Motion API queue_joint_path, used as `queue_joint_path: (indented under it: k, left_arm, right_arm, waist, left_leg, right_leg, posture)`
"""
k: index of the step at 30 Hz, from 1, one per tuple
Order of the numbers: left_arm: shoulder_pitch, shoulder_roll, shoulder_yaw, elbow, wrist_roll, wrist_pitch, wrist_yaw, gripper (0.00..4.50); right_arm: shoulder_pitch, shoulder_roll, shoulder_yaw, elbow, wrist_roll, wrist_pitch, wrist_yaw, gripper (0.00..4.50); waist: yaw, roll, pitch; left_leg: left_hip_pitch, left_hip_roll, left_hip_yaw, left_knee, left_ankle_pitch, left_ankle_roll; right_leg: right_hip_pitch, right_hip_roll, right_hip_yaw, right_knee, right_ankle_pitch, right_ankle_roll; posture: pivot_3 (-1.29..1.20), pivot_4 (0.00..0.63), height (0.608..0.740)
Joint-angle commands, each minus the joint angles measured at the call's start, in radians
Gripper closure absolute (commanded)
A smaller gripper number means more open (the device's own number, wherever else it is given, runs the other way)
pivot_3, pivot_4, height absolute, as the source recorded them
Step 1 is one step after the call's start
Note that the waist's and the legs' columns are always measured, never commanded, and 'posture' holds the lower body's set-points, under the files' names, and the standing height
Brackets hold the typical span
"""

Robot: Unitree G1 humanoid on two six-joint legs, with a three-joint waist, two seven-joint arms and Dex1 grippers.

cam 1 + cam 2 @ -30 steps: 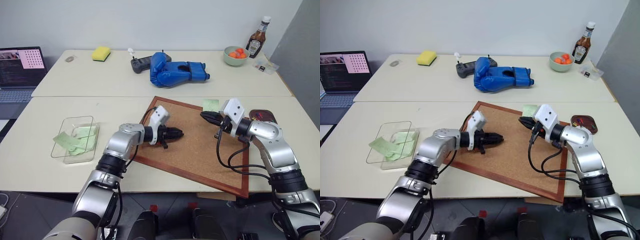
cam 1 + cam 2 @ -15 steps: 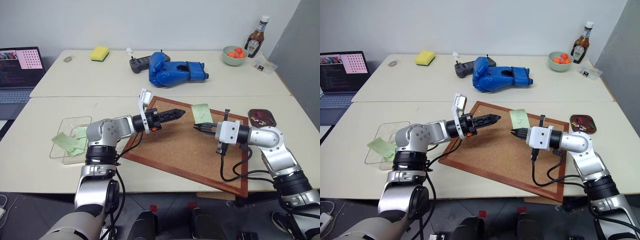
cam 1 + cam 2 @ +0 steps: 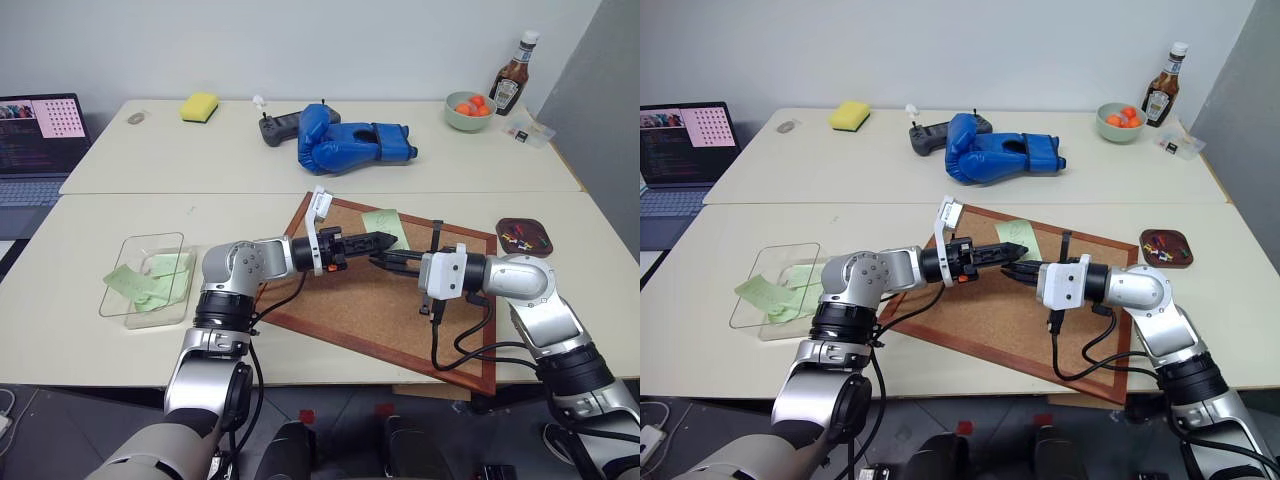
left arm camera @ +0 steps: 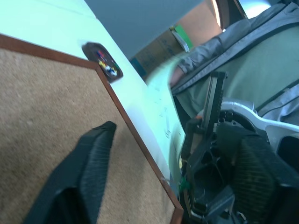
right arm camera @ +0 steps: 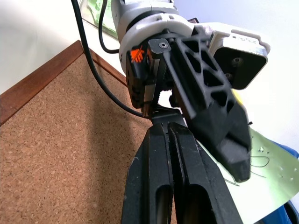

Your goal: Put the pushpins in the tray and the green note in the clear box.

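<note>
Note passing from right pincer to left, above the cork board

The right pincer (image 3: 376,259) is closed on the edge of the green note (image 3: 385,222). The left pincer (image 3: 390,240) has turned to meet it tip to tip, its fingers now apart on either side of the paper. A second ago the note was near the far edge of the cork board (image 3: 360,310); it has since come toward the middle. The pushpins (image 3: 520,237) seem to lie already in the tray (image 3: 505,228) at the surface's right edge. I judge this a handover, because the clear box (image 3: 150,312) stands near the left edge.
</note>
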Motion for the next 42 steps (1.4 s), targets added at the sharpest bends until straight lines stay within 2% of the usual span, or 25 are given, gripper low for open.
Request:
queue_joint_path:
  k: [1, 5, 13, 19, 28, 31, 36, 39, 42]
  left_arm:
    - [-0.013, 0.002, 0.014, -0.016, -0.020, -0.013, -0.004, 2.13]
    - [-0.013, 0.003, 0.024, -0.025, -0.034, -0.008, -0.011, 2.74]
    - [0.027, 0.017, 0.005, -0.071, -0.048, -0.005, -0.036, 4.43]
    - [0.040, 0.031, -0.017, -0.061, -0.021, -0.032, -0.048, 4.43]
    - [0.018, 0.013, -0.055, 0.082, 0.104, -0.203, -0.011, 4.43]
    - [0.014, -0.004, -0.069, 0.061, 0.123, -0.238, -0.002, 4.43]
    - [0.024, -0.013, -0.157, -0.108, 0.178, -0.344, -0.025, 4.43]
    - [0.024, -0.023, -0.254, -0.186, 0.291, -0.520, -0.009, 4.43]
    - [0.013, -0.032, -0.360, -0.157, 0.463, -0.747, 0.047, 4.43]
  right_arm:
    - [-0.006, 0.006, -0.009, -0.055, 0.020, 0.009, -0.011, 4.50]
    - [-0.011, 0.010, -0.010, -0.053, 0.020, 0.014, -0.010, 4.50]
    - [-0.010, 0.020, -0.021, -0.062, 0.045, 0.054, -0.013, 4.50]
    - [-0.008, 0.025, -0.047, -0.142, 0.115, 0.174, -0.025, 4.50]
    - [0.049, 0.019, -0.101, -0.305, 0.194, 0.381, -0.092, 4.50]
    - [0.054, 0.045, -0.169, -0.310, 0.229, 0.512, -0.189, 4.50]
    - [0.041, 0.053, -0.333, -0.158, 0.226, 0.773, -0.405, 4.50]
    - [-0.001, 0.053, -0.442, -0.015, 0.228, 0.859, -0.528, 4.50]
    - [-0.066, 0.042, -0.515, 0.164, 0.229, 0.909, -0.617, 4.50]
  waist:
    - [0.000, 0.000, 0.000]
    - [0.000, 0.000, 0.000]
    - [0.000, 0.000, 0.000]
    - [0.000, 0.000, 0.000]
    - [0.002, 0.000, 0.000]
    - [0.002, 0.000, 0.000]
    - [0.005, 0.000, 0.000]
    - [0.008, 0.000, 0.000]
    - [0.008, 0.000, 0.000]
  left_leg:
    - [0.000, 0.000, 0.000, 0.000, 0.000, 0.000]
    - [0.000, 0.000, 0.000, 0.000, 0.000, 0.000]
    - [0.000, 0.000, 0.000, 0.000, 0.000, 0.000]
    - [0.000, 0.000, 0.000, 0.000, 0.000, 0.000]
    - [0.000, 0.000, -0.001, 0.000, 0.000, 0.000]
    - [0.000, -0.001, 0.000, 0.000, 0.000, 0.000]
    - [-0.001, -0.001, -0.001, 0.000, 0.000, 0.000]
    - [-0.001, -0.001, 0.000, 0.000, 0.000, 0.000]
    - [-0.001, -0.001, 0.003, -0.001, 0.000, 0.000]
  right_leg:
    - [0.000, 0.000, 0.000, 0.000, 0.000, 0.000]
    - [0.000, 0.000, 0.000, 0.000, 0.000, 0.000]
    - [0.000, 0.000, 0.000, 0.000, 0.000, 0.000]
    - [0.000, 0.000, 0.000, 0.000, 0.000, 0.000]
    - [0.000, 0.000, 0.000, 0.000, 0.000, 0.000]
    - [0.000, -0.001, 0.000, 0.000, 0.000, 0.000]
    - [0.000, -0.001, 0.000, 0.000, 0.000, 0.000]
    - [0.000, -0.001, 0.001, 0.000, 0.000, 0.000]
    - [-0.001, -0.001, 0.002, 0.000, 0.000, 0.000]
  posture:
    - [0.00, 0.150, 0.740]
    - [0.00, 0.150, 0.740]
    - [0.00, 0.150, 0.740]
    - [0.00, 0.150, 0.740]
    - [0.00, 0.150, 0.740]
    - [0.00, 0.150, 0.740]
    - [0.00, 0.150, 0.740]
    - [0.00, 0.150, 0.740]
    - [0.00, 0.150, 0.740]
